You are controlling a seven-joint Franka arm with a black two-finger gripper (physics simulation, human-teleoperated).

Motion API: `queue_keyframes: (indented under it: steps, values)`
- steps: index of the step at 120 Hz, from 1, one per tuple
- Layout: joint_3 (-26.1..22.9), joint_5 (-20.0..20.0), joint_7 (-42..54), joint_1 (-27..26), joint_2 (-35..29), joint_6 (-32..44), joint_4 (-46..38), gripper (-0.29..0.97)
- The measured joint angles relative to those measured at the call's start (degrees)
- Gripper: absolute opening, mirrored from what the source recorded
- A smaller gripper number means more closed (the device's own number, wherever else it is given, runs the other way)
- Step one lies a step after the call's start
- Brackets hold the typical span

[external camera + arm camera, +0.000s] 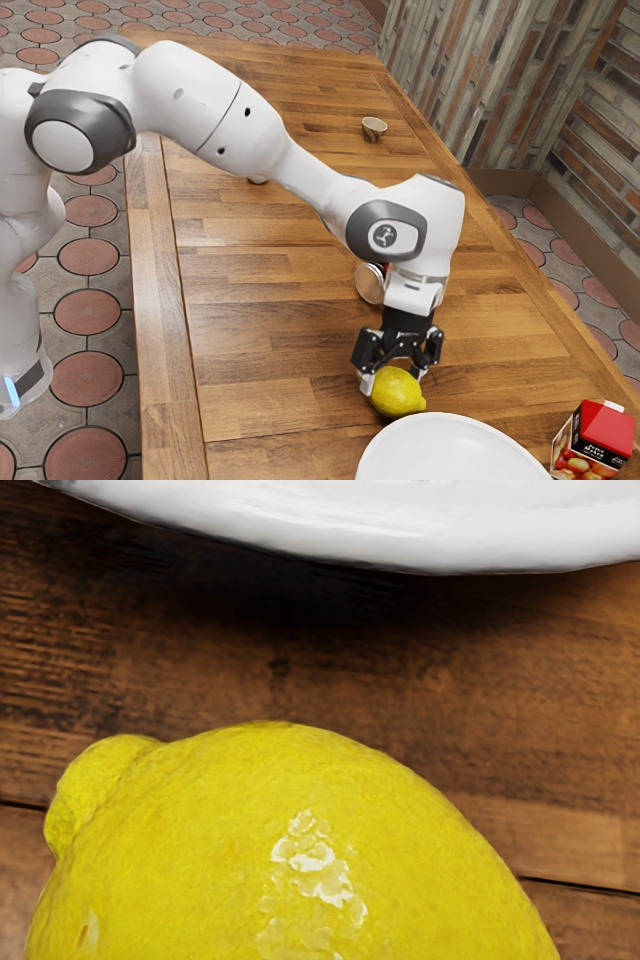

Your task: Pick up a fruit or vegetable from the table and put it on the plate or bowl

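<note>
Plainly, the lemon (pixel 300 870) is bright yellow, knob-tipped, glossy-speckled.

Glossy white Franka arm (pixel 210 100), chunky grey joint caps (pixel 78 130)
Black gripper (pixel 397 366), little white logo on the wrist cap (pixel 385 235), maybe a blue light on the base (pixel 20 370).

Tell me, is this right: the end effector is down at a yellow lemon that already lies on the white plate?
No. The lemon is not on the white plate but beside it, at the wooden table; the wrist view shows bare wood between them. The end effector is indeed down at the lemon.
</note>
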Motion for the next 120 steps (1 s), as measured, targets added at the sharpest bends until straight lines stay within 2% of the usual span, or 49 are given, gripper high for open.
queue_keyframes:
  steps: [26,47,67,93,120]
  values:
    - [-0.6,-0.62,-0.05,-0.66,0.6,0.58,-0.02,0.66]
    - [-0.81,-0.37,0.09,-0.65,0.72,1.38,0.11,0.37]
    - [-0.7,0.1,0.01,-0.57,0.28,1.91,2.38,0.21]
    - [-0.07,1.27,-0.35,-0.64,-3.91,-2.65,11.78,0.21]
    - [-0.66,1.48,-1.2,-11.93,-3.79,-4.75,12.22,0.22]
